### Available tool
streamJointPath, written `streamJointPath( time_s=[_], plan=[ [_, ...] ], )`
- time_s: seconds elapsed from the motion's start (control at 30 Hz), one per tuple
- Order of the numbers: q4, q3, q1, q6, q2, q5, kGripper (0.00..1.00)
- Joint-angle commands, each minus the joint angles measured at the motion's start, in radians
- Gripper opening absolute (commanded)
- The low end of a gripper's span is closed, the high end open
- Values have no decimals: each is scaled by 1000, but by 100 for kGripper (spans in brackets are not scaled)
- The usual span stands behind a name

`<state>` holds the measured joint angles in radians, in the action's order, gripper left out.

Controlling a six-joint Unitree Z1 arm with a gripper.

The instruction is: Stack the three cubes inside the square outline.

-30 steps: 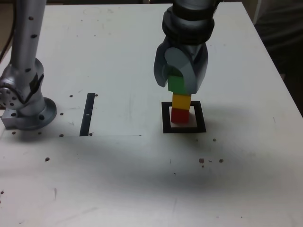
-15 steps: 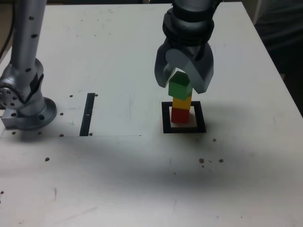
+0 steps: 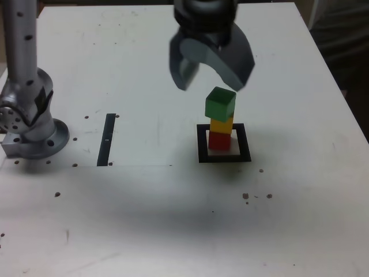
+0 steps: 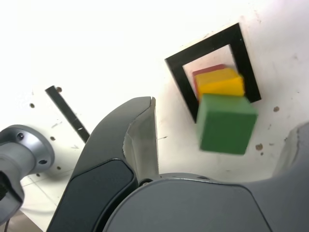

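On the white table [image 3: 173, 219], a thick black square outline [image 3: 202, 144] with a pale centre frames a stack of three smooth, solid-coloured cubes: the red cube [image 3: 219, 141] at the bottom, the yellow cube [image 3: 221, 124] on it, and the green cube [image 3: 219, 104] on top, turned slightly askew. Above and behind the stack hangs the gripper [image 3: 211, 72], its curved grey jaws spread wide and holding nothing. At the exterior view's left stand a narrow black strip [image 3: 106, 139] and the arm's metal base [image 3: 31, 130].

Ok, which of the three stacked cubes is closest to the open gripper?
The small green cube, on top of the stack, just below the grey gripper. The yellow cube is under it; the red cube is lowest.
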<state>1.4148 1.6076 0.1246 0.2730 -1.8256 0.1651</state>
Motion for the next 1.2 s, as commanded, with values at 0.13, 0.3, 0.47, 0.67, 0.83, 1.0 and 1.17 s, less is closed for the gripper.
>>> streamJointPath(
  time_s=[0.13, 0.3, 0.47, 0.67, 0.83, 1.0, 1.17],
  plan=[
    [-4, -126, -2, -57, 103, 1, 100],
    [-33, -270, -2, -130, 183, -6, 100],
    [-88, -422, -2, -175, 251, -32, 100],
    [-208, -605, -2, -217, 306, -92, 100],
    [-307, -733, -2, -252, 341, -132, 100],
    [-336, -782, -2, -266, 358, -149, 100],
    [-339, -793, -2, -268, 360, -159, 100]
  ],
)
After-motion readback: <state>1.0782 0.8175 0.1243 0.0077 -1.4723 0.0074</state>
